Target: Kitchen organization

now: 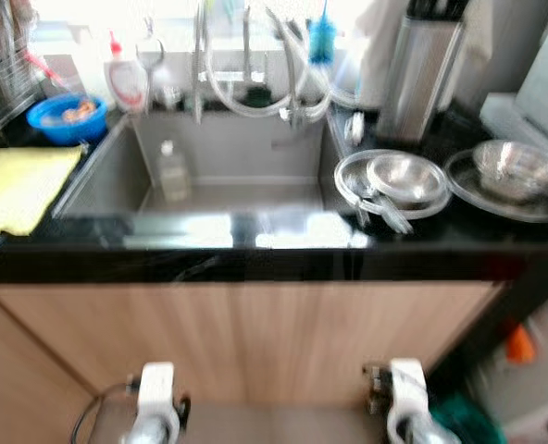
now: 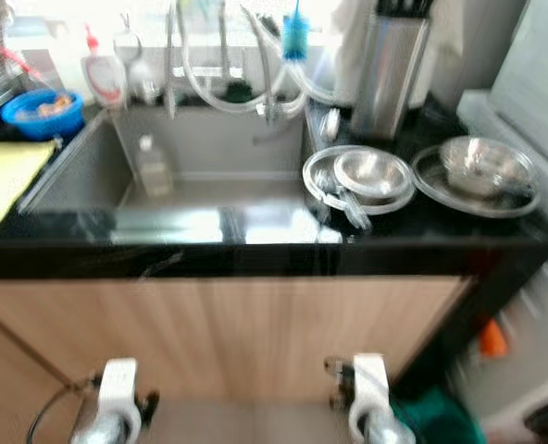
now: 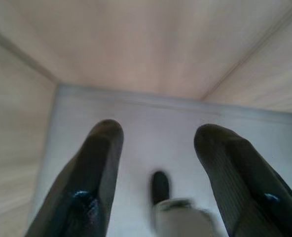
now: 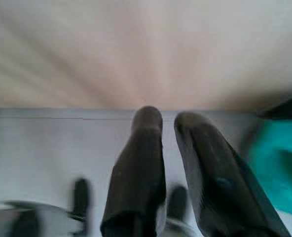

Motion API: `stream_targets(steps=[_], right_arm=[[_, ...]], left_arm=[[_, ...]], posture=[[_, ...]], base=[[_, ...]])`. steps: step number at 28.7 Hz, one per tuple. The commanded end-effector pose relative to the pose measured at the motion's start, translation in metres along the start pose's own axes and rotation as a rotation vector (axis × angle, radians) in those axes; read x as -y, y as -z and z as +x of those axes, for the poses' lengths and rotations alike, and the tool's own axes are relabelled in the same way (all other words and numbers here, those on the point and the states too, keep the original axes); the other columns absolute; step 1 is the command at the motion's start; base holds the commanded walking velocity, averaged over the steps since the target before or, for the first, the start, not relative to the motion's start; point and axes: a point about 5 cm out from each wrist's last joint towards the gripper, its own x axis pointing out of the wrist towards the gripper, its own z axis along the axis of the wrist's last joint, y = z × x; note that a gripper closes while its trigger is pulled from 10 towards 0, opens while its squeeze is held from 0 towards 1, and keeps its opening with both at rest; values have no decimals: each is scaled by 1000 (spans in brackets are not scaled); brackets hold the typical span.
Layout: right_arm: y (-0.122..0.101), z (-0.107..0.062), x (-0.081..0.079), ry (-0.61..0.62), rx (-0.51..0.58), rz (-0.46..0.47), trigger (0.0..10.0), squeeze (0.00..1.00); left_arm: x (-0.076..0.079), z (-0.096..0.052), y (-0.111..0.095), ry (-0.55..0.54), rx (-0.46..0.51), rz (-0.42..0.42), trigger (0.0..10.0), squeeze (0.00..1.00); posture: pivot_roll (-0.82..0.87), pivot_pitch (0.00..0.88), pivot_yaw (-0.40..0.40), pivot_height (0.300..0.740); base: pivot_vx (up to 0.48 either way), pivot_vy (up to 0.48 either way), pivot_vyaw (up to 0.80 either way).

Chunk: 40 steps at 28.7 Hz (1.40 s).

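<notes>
Both arms are hung low in front of the wooden cabinet, well below the counter. The left gripper is spread wide, the right gripper nearly closed on nothing. No writing can be read, too blurry. Up top: yellow cloth, blue bowl, sink with a bottle, then steel bowls.

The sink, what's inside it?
Inside the sink stands one clear bottle, near the back wall on the robot's left. Around it the basin floor shows grey and bare. The front strip of the basin floor is hidden behind the black counter edge.
</notes>
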Motion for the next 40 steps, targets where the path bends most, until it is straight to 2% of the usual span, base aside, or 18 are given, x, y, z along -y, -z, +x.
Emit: stream_targets(steps=[1, 13, 16, 20, 24, 25, 27, 40], right_arm=[[-2, -2, 10, 27, 9, -4, 10000, 0], [0, -2, 9, 47, 25, 28, 10000, 0], [2, -2, 8, 46, 19, 34, 10000, 0], [4, -2, 7, 44, -1, 40, 10000, 0], [4, -2, 6, 49, 6, 33, 10000, 0], [5, -2, 6, 61, 8, 41, 10000, 0], [5, -2, 5, 63, 10, 47, 10000, 0], [4, -2, 2, 59, 23, 62, 10000, 0]], left_arm=[[6, 1, -3, 13, 17, 1, 10000, 0], [13, 5, -24, 33, 91, 3, 10000, 0], [15, 5, -19, 38, 55, 12, 10000, 0], [15, 5, -16, 42, 37, 20, 10000, 0], [8, 3, -10, 42, 20, 27, 10000, 0], [2, 2, -4, 29, -1, 42, 10000, 0], [-2, 0, 0, 27, -16, 54, 10000, 0], [-2, 0, -1, 18, 5, 47, 10000, 0]], posture=[[-31, 0, 16, 740], [-44, 0, 31, 740], [-48, 0, 37, 740], [-55, 0, 40, 740], [-56, 0, 45, 740], [-58, 0, 54, 740], [-59, 0, 56, 740], [-48, 0, 65, 740]], base=[[0, 0, 0], [0, 0, 0], [0, 0, 0], [0, 480, -300], [0, 459, -556], [0, 412, 0], [0, 206, 0], [0, 0, 0]])
